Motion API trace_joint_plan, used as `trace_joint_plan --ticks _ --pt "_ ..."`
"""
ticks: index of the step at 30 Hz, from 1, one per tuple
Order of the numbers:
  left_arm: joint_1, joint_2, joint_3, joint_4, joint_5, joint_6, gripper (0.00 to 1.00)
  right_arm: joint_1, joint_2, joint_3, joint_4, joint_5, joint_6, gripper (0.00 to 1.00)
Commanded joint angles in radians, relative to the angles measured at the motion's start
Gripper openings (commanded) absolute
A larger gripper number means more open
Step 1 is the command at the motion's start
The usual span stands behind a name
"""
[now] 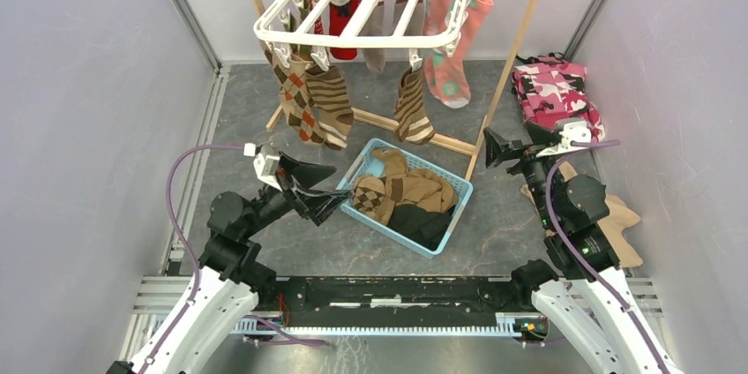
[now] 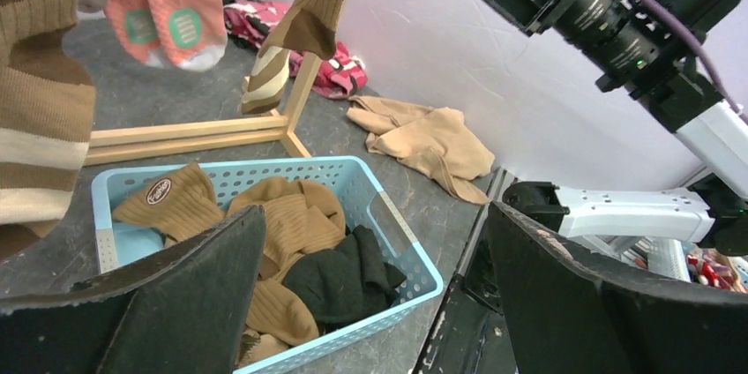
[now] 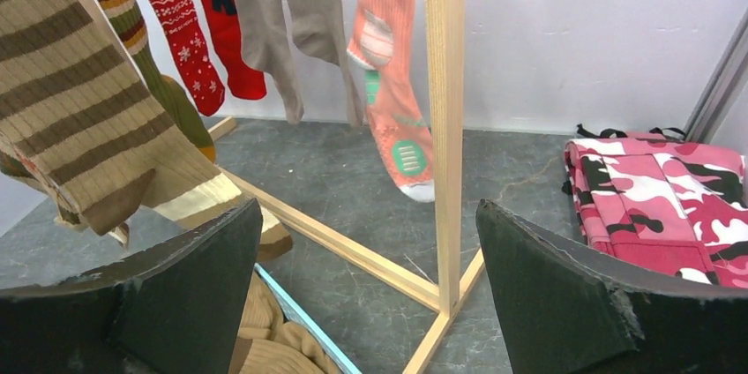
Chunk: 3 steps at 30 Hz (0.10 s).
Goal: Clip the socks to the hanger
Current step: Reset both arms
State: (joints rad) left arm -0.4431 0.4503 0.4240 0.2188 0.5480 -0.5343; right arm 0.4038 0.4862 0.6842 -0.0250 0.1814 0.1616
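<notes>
Socks (image 1: 401, 193) pile in the blue basket (image 1: 432, 167), hiding lower ones; left claw (image 1: 340, 183) and right claw (image 1: 488, 149) gape empty; wooden post (image 1: 504, 83) fronts the right.

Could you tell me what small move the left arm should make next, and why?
Probably lower the left gripper into the basket onto a brown sock: its jaws stand open and empty, it hovers beside the basket, and socks there are not yet clipped to the hanger.

Oval label (image 2: 159, 190) on brown sock (image 2: 190, 213): lettering illegible.
</notes>
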Motion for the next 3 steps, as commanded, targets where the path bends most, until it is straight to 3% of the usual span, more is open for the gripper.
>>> trace_joint_plan --ticks 1,3 --pt "-0.003 -0.058 -0.042 0.084 -0.046 -0.065 1.00 0.002 -0.007 -0.028 0.016 -0.052 -0.006 0.98" --pt "-0.003 -0.074 -0.049 0.081 -0.051 -0.071 1.00 0.003 -0.005 -0.035 0.017 -0.076 -0.005 0.98"
